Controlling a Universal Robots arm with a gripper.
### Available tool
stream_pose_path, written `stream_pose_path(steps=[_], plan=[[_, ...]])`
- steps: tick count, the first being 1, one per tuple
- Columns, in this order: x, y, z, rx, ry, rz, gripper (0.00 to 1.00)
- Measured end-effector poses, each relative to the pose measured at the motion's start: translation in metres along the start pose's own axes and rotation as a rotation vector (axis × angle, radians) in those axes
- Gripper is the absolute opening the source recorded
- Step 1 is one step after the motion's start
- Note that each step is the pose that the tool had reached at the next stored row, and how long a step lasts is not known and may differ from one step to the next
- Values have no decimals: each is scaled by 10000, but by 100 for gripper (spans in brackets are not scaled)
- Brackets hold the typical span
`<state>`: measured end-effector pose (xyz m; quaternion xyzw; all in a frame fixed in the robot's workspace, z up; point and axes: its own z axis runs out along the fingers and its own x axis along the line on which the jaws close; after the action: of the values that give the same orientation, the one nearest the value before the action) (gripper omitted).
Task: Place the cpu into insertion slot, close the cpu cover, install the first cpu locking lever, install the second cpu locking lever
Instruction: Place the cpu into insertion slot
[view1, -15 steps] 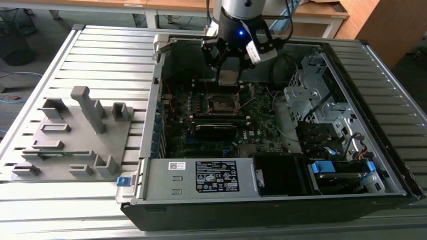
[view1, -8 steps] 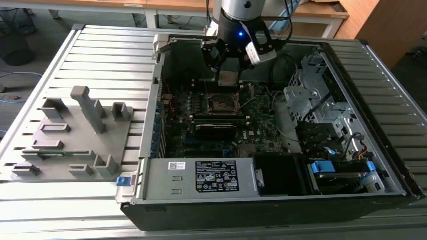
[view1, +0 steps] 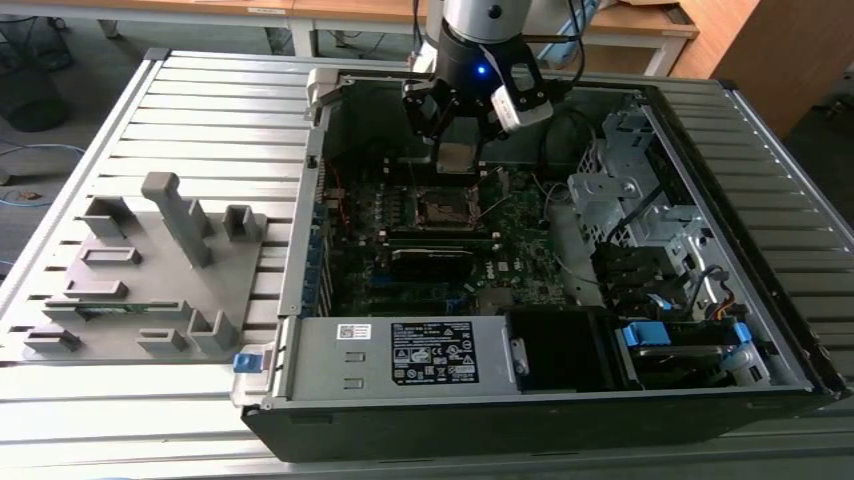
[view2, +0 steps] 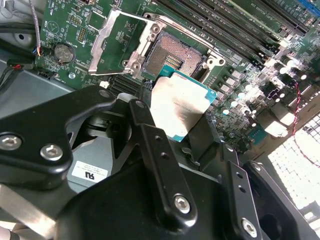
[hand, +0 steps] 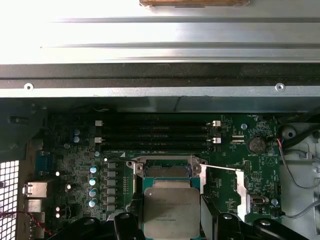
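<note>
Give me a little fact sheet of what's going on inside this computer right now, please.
Gripper: gripper shut on the cpu, pinching two opposite edges
Cpu position: held off the board, close to the insertion slot, not seated
Insertion slot: empty, contacts exposed
Cpu cover: cpu cover swung open, lying beside the slot
Setting: open computer case lying on a slatted table

Exterior view high, distant; both wrist views near insertion slot (view2: 172, 57) (hand: 165, 171).
</note>
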<state>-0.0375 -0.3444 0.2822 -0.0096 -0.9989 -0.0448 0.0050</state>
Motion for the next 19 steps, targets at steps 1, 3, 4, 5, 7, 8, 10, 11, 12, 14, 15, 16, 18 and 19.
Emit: stream_pose_path(steps=[1, 3, 4, 5, 7, 8, 10, 11, 12, 14, 15, 16, 18, 19], plan=[[0, 0, 0, 0, 0, 0, 54], [0, 0, 0, 0, 0, 0, 54], [0, 0, 0, 0, 0, 0, 54], [0, 0, 1, 0, 0, 0, 54], [0, 0, 6, -4, -2, 0, 54], [0, -1, 12, -4, -2, 0, 54], [0, -3, 31, 0, 0, 0, 54], [-1, -4, 41, 0, 0, 0, 54], [-1, -5, 51, 0, 0, 0, 54], [-1, -6, 68, -1, 0, 0, 54], [-1, -6, 72, 0, 0, 1, 54], [-1, -7, 72, 1, 1, 0, 54], [-1, -7, 72, 2, 1, 0, 54], [-1, -7, 77, -3, -1, 0, 54]])
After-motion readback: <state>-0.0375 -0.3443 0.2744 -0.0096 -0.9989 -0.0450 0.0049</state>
